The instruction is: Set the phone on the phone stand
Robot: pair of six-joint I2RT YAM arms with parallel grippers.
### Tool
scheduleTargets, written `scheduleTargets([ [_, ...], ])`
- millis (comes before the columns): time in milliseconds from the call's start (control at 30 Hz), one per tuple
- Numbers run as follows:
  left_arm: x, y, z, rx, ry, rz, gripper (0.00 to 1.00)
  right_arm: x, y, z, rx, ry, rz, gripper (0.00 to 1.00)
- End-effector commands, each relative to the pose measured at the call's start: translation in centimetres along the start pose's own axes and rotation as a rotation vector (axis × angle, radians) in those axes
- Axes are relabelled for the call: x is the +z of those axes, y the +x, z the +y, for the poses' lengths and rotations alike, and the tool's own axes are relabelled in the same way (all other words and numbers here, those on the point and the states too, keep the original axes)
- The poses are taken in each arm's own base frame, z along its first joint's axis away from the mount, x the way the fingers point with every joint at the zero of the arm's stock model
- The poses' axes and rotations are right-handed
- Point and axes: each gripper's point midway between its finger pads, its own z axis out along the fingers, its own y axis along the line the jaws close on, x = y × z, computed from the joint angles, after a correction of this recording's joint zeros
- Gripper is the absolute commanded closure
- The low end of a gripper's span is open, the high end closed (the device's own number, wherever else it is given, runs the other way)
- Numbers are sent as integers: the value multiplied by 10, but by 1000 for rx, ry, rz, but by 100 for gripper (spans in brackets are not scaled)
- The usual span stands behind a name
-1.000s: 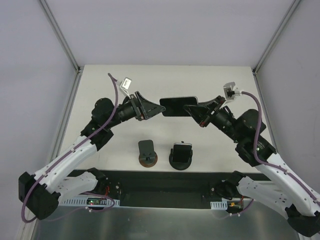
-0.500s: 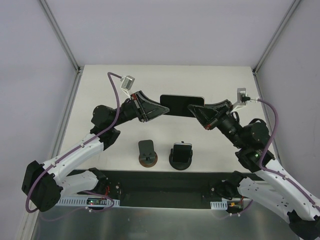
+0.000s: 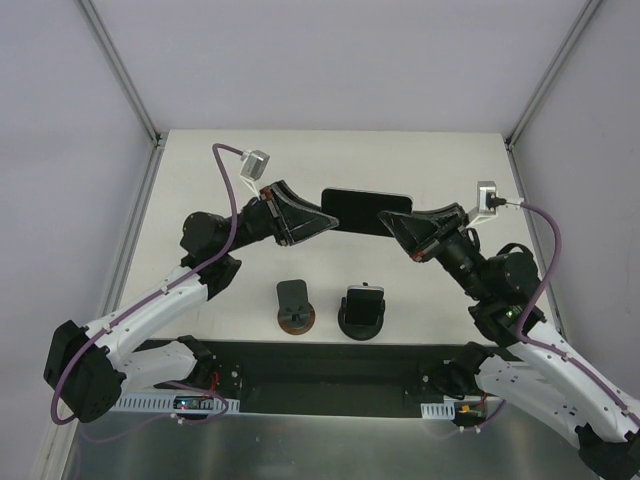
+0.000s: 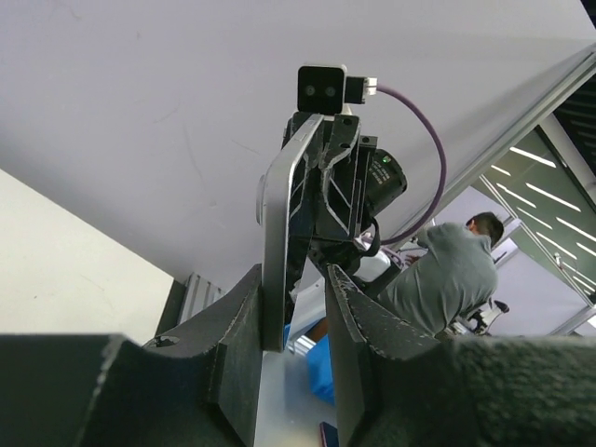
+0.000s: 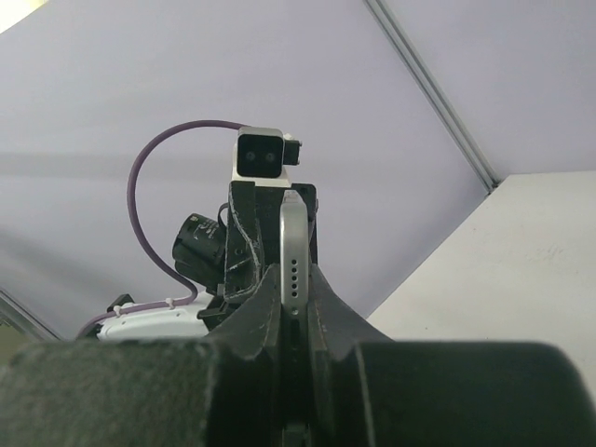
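**Held aloft at one end**

Above white tabletop [image 3: 400,160], right gripper [image 3: 387,220] clamped on one end of slim black rectangular phone [image 3: 366,208]; left gripper [image 3: 327,222] parted around the other. Hanging mid-air beyond small black round-based phone stand [image 3: 295,305].

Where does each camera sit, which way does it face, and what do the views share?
Top external: above and behind the bases, looking down on the table; the left arm and right arm meet at the phone.
Left wrist: on the left arm, facing the right arm along the left gripper; phone edge-on between its open jaws.
Right wrist: on the right arm, facing the left arm along the right gripper, shut on the phone.
Shared: all see the phone; each wrist view shows the other wrist's camera.
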Motion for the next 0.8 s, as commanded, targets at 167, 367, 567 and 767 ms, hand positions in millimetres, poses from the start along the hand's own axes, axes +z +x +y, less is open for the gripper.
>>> scheduleTargets([
  [167,4,-22,-70,122,229,-59,71,5,-18,19,83,-87,-87,99],
  [367,4,-24,-69,126,220,-76,64,5,-18,25,122,-124,-90,100],
  [567,5,-25,-70,126,220,-78,71,7,-14,22,130,-117,-81,100],
  [767,7,-28,-69,136,192,-76,100,5,-6,19,105,-119,-52,99],
])
